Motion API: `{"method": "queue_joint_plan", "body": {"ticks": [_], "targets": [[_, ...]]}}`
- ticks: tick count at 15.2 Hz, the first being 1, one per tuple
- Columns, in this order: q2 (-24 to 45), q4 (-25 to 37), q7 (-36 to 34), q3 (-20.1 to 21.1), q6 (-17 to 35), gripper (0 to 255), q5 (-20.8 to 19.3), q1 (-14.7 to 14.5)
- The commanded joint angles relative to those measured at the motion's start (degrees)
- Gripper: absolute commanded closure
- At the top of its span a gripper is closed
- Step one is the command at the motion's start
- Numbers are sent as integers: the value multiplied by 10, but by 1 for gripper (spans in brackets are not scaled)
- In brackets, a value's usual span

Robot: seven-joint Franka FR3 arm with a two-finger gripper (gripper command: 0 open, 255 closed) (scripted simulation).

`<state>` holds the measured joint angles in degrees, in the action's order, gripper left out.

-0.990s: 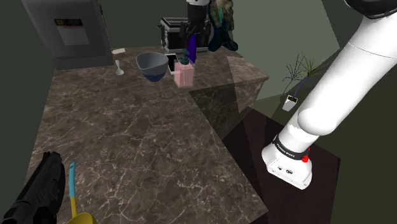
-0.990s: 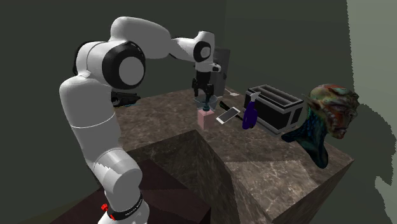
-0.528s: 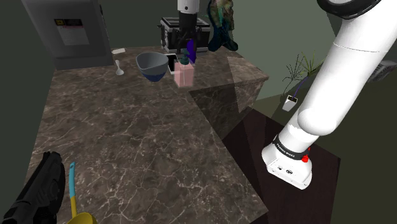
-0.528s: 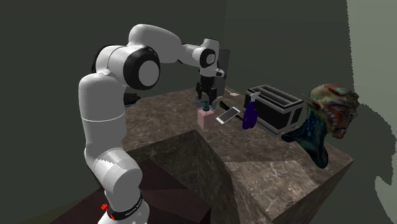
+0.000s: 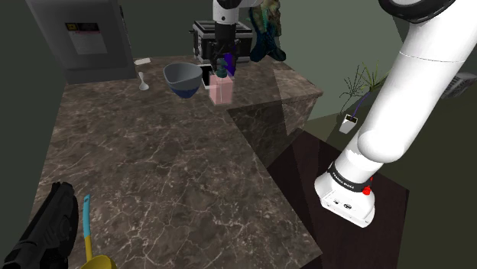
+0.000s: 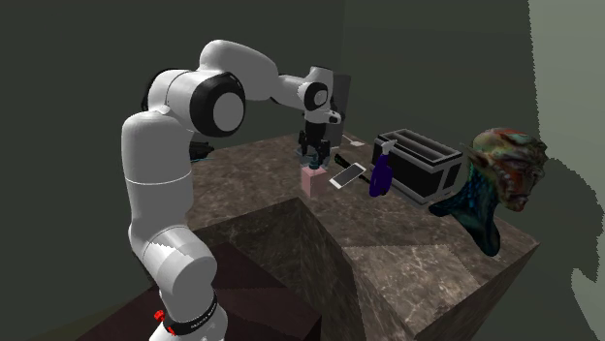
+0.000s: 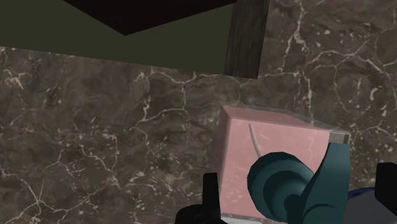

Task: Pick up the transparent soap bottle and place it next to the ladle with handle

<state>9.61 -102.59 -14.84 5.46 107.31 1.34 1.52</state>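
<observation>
**A:** How does the arm (image 6: 155, 174) stand?

**B:** In the second exterior view it goes straight up from its base and bends at the big shoulder joint. The forearm then reaches almost level over the marble counter (image 6: 417, 262). At the end the wrist turns down, so the gripper (image 6: 310, 153) points vertically at the counter.

**A:** And where is the soap bottle?

**B:** The soap bottle (image 5: 222, 91) stands upright at the far part of the counter, directly under the gripper. Its body is pink and square, with a teal pump (image 7: 280, 184). It is just beside a grey-blue bowl (image 5: 182, 79) and a dark blue spray bottle (image 6: 379, 174), in front of a black toaster (image 5: 205, 42).

**A:** Are the jaws closed on it?

**B:** No. In the wrist view the two fingers (image 7: 210, 194) are spread apart, one at each side of the pump, with a gap to it. The bottle is not held.

**A:** And the ladle?

**B:** The ladle (image 5: 89, 233), yellow with a blue handle, lies at the near corner of the counter in the shoulder view, well apart from the bottle.
</observation>
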Motion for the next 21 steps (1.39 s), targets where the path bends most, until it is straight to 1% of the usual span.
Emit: {"method": "queue_joint_plan", "body": {"ticks": [1, 3, 4, 13, 21], "targets": [[0, 0, 0, 0, 0, 0, 0, 0], [0, 0, 0, 0, 0, 0, 0, 0], [0, 0, 0, 0, 0, 255, 0, 0], [0, 0, 0, 0, 0, 255, 0, 0], [-9, 49, -1, 0, -59, 255, 1, 0]]}}
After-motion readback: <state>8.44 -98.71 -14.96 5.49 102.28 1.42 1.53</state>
